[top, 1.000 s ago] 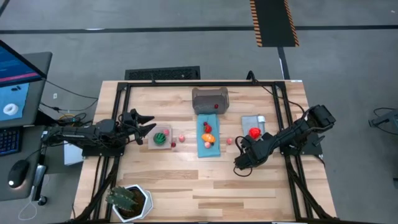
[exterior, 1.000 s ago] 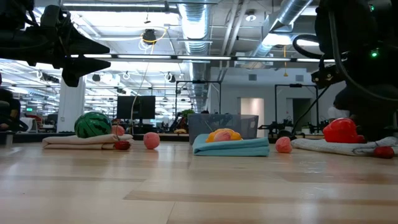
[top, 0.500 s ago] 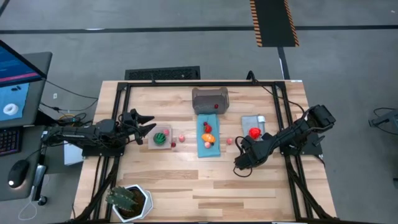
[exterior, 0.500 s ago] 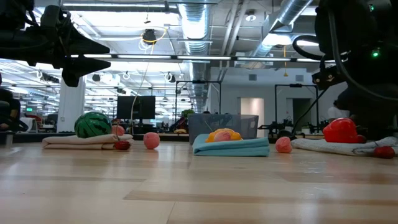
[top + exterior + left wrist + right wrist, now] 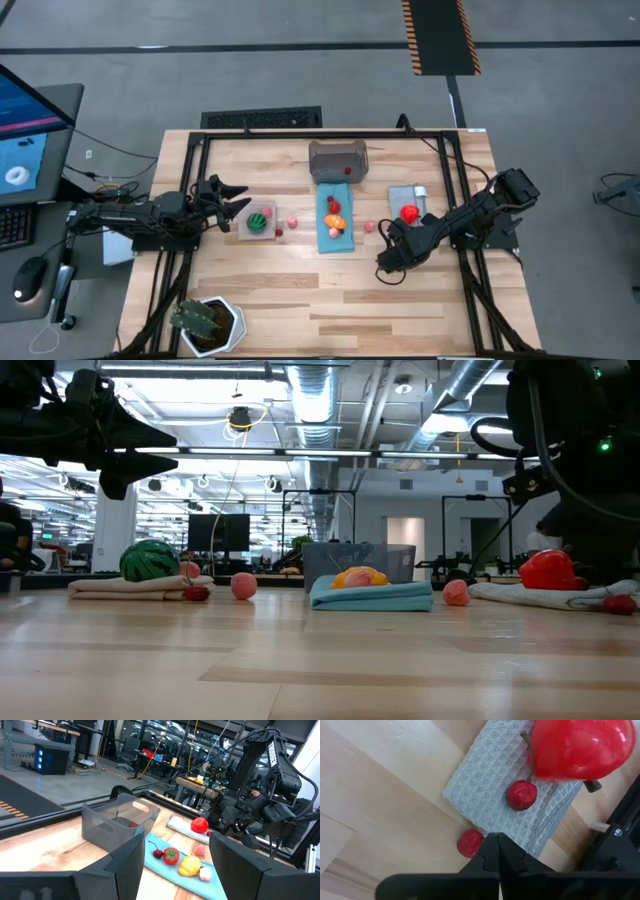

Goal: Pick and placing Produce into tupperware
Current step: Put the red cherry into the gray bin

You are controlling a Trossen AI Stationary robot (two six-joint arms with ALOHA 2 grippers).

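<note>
Closing empty beside cherry (image 5: pixel 470 843): right jaws

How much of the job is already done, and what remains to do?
Done: very little; the tupperware seems to hold one small red piece. In hand: nothing. The right gripper is shut and empty beside a small red fruit at the grey mat; the left gripper waits open near the watermelon. Left: the watermelon, the pieces on the blue mat and the big red fruit.

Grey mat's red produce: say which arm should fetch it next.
Right. The right gripper, shut and empty, sits beside the grey mat holding the red fruit; the left gripper waits across the table.
</note>
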